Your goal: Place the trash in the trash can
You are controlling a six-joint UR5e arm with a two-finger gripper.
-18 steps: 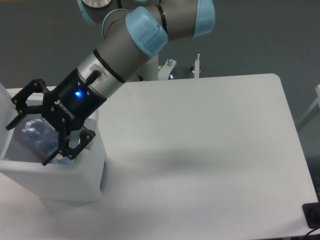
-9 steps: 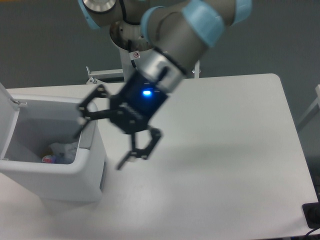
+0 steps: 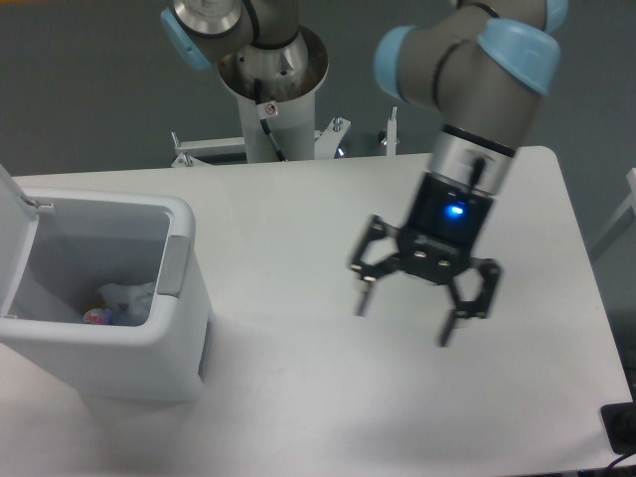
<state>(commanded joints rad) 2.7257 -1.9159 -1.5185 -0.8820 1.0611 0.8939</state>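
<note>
Swinging away from the trash can (image 3: 109,298), the pincer (image 3: 407,318) now hangs over the middle of the white bench (image 3: 298,219), fingers spread wide and holding nothing. Inside the open can lie the crumpled wrapper (image 3: 127,295) and the bottle (image 3: 102,316).

Grey arm (image 3: 487,94), blue caps, black claw (image 3: 405,320)

robot lab: pedestal-mounted arm (image 3: 477,109), bare white table (image 3: 298,258)
</note>
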